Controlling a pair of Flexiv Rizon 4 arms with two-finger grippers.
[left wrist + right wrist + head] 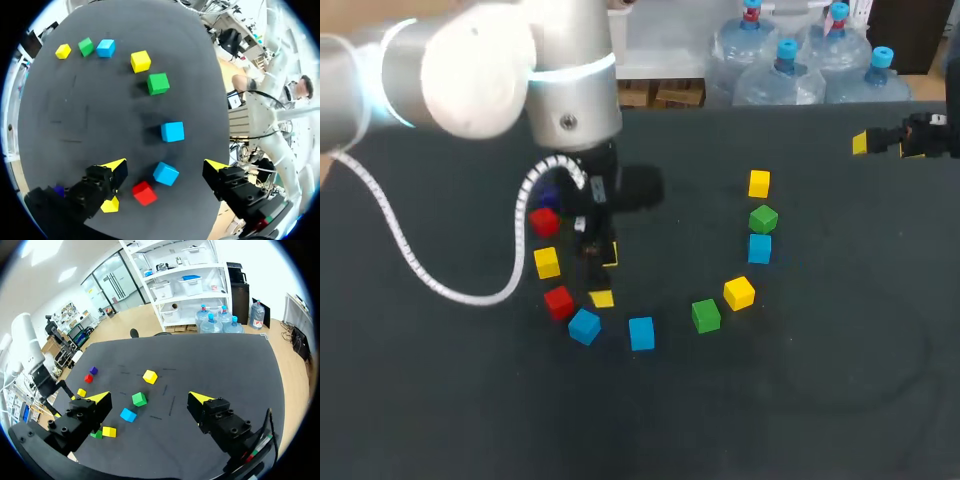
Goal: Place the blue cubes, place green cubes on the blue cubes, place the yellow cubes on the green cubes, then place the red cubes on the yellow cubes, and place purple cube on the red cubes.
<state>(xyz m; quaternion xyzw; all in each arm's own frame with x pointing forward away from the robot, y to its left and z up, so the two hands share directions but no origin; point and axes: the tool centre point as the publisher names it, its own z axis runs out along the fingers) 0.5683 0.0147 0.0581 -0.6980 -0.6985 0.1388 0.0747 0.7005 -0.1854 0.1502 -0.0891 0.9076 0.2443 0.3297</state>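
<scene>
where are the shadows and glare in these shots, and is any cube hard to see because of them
Head view: glare whitens the big joint of the left arm, and the purple cube under it sits in shade, dim against the dark table. Left wrist view: even light, with a soft shadow beside the nearer green cube. Right wrist view: no glare on the table, and the cubes read clearly.

I've got a dark charcoal table [840,390] filling most of my head view, its top matte. The light on it is soft and even, and a few faint marks show on the surface.
</scene>
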